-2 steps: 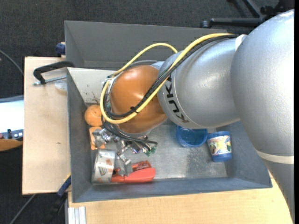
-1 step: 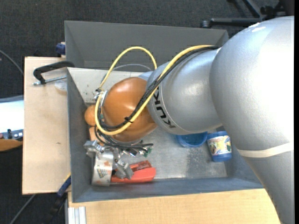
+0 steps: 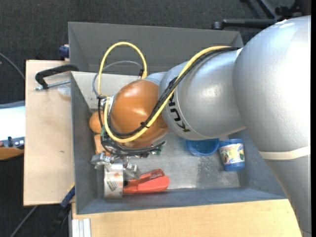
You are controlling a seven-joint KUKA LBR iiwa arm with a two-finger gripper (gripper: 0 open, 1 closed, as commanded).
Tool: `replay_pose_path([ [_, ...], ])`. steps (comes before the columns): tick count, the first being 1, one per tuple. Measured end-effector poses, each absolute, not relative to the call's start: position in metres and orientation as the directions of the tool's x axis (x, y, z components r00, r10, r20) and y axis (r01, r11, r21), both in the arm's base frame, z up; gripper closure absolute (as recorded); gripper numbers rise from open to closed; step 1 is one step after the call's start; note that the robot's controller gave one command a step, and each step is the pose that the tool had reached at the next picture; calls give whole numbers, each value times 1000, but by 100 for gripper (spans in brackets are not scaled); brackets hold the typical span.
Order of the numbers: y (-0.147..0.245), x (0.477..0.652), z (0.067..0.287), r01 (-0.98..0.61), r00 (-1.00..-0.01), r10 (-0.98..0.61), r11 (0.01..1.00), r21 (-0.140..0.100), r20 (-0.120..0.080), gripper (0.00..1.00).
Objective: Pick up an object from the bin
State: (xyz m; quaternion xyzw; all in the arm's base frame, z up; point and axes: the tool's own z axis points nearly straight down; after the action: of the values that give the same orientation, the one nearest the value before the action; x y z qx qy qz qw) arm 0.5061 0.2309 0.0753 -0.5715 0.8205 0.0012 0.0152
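In the bin's (image 3: 79,147) lower left corner the claw (image 3: 111,161), apart or together I cannot tell, hangs over a silvery roll (image 3: 113,181) just beside a red tool (image 3: 148,182), so it may snag both.

Robot lab: KUKA arm (image 3: 232,93), metal bin (image 3: 148,39)

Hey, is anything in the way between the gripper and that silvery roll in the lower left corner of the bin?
Nothing visible. The gripper hangs right over the silvery roll, with no other thing between them. A red tool lies against the roll's right side, and the bin wall is close on its left.
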Motion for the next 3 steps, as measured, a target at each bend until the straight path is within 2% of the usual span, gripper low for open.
replay_pose_path([
  [2, 230, 504, 82, -938, -346, -938, 346, -9, -20, 100],
  [3, 229, 502, 113, -938, -346, -938, 346, -5, -16, 100],
])
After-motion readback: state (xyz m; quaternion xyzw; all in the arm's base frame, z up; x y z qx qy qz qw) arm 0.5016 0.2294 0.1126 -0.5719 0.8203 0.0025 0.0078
